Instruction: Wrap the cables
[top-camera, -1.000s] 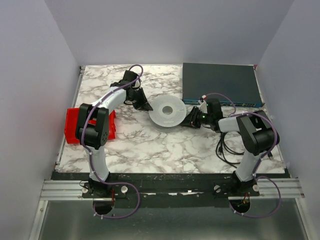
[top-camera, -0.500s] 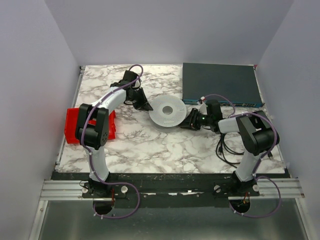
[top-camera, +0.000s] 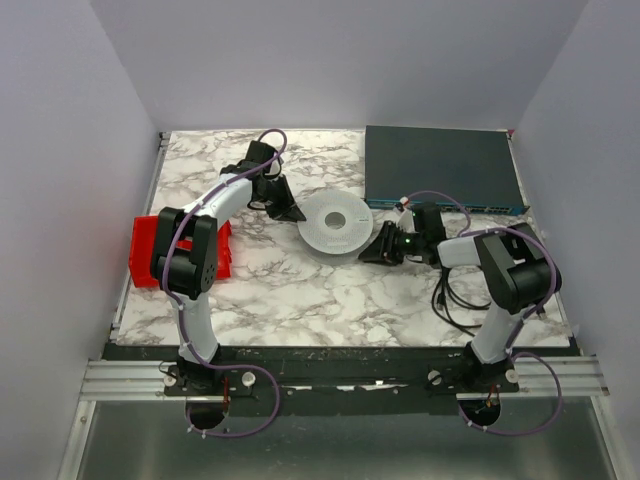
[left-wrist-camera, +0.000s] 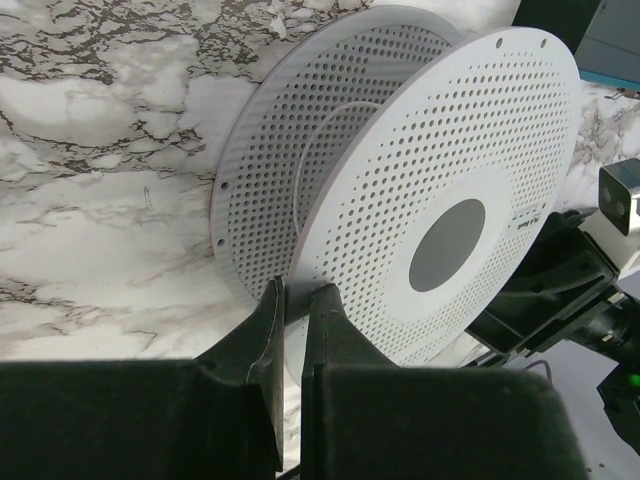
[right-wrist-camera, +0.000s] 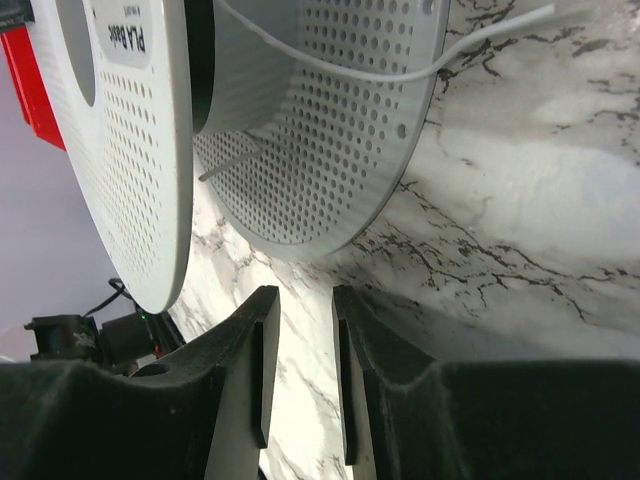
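A white perforated spool (top-camera: 335, 222) lies flat in the middle of the marble table. My left gripper (top-camera: 293, 213) is at its left rim; in the left wrist view (left-wrist-camera: 297, 295) the jaws are shut on the rim of the spool's upper flange (left-wrist-camera: 450, 150). My right gripper (top-camera: 372, 250) is just off the spool's near right side. In the right wrist view (right-wrist-camera: 300, 300) its jaws stand a little apart and hold nothing, short of the spool (right-wrist-camera: 330, 130). A thin white cable (right-wrist-camera: 400, 72) runs out from between the flanges. A loose black cable (top-camera: 452, 300) lies under the right arm.
A dark blue network switch (top-camera: 440, 165) stands at the back right, close behind the spool. A red bin (top-camera: 150, 250) sits at the left edge beside the left arm. Grey walls close in the table on three sides.
My right gripper has drawn back a little from the spool toward the near side. The left gripper and the spool have not moved.
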